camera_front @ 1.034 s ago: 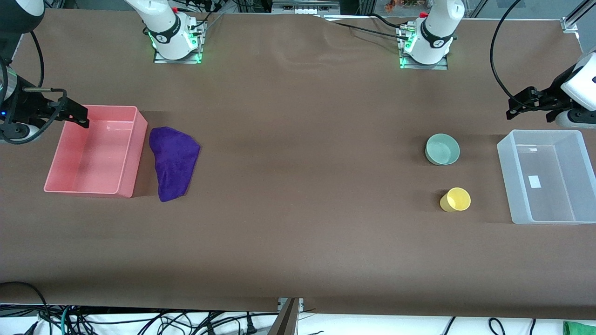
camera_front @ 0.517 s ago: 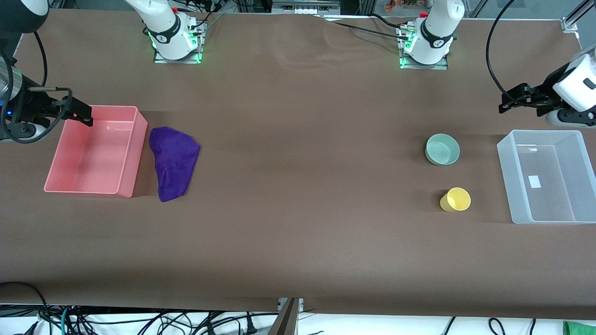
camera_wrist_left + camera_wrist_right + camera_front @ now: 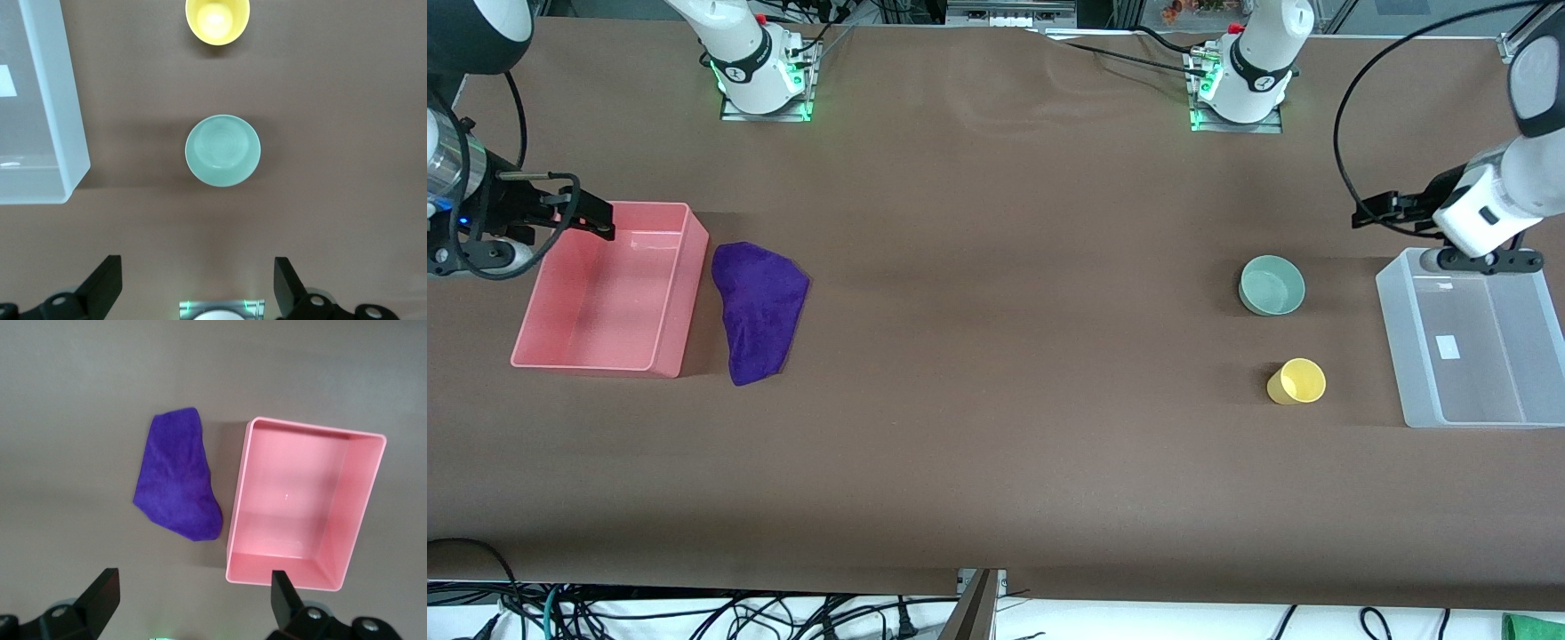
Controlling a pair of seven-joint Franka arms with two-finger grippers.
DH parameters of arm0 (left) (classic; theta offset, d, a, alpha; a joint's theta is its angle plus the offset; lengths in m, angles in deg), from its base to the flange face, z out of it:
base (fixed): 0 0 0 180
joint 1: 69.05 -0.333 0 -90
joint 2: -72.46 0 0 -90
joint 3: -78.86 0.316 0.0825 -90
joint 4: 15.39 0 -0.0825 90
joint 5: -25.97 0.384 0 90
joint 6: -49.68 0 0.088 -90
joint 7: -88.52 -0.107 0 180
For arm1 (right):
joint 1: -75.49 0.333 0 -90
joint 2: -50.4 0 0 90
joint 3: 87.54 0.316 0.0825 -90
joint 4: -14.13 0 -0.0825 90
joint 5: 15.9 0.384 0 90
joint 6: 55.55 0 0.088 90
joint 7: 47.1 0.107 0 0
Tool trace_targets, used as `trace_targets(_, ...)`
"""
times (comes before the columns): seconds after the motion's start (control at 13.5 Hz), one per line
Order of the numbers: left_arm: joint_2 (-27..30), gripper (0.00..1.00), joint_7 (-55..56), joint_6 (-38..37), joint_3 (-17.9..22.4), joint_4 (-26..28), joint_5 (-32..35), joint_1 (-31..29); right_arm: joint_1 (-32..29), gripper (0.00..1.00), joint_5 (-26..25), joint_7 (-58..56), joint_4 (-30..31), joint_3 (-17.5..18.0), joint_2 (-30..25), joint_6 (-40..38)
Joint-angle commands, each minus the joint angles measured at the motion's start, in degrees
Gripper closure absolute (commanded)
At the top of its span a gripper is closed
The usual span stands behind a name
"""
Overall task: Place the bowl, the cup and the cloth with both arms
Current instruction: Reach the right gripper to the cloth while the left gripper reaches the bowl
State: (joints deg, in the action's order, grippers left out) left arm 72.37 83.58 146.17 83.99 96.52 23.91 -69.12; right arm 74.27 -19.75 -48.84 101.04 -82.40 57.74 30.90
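**Bowl, cup and cloth all unplaced**

Bowl (image 3: 1272, 284), cup (image 3: 1296, 381) and cloth (image 3: 759, 310) all lie on the brown worktop (image 3: 996, 427); nothing is binned, so every placement remains. The glossy mint bowl and tapered yellow cup sit right of centre in the front view, beside an empty translucent bin (image 3: 1469, 336). The fuzzy purple cloth lies left, beside an empty pink bin (image 3: 611, 300). The left gripper (image 3: 1371, 212), upper right, and right gripper (image 3: 589, 220), over the pink bin's rim at left, have jaws wide apart, holding nothing.
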Motion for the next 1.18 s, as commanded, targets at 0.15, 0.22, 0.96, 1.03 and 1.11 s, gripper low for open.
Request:
trace_targets(0.15,-7.7,0.0,-2.0,6.7,0.0,4.2,-5.7,-2.8,-0.2,0.0,0.4,-0.4,3.6,0.1,0.0,-0.1)
trace_targets(0.22,-9.6,0.0,-2.0,8.3,0.0,4.2,-5.6,-2.8,-0.2,0.0,0.9,-0.4,4.6,0.2,0.1,0.6)
trace_targets(0.96,-19.5,0.26,-6.8,34.2,-1.9,15.3,-6.5,-2.5,0.0,0.0,2.4,6.0,29.3,4.2,2.3,27.5)
trace_targets(1.03,-20.3,0.42,-6.8,34.6,-1.9,15.3,-6.5,-2.7,0.0,0.0,2.4,6.0,31.7,4.2,2.8,30.5)
trace_targets(1.11,-21.3,0.54,-6.9,34.9,-2.1,15.0,-6.5,-2.5,0.0,0.0,2.4,6.0,34.1,4.3,3.2,34.0)
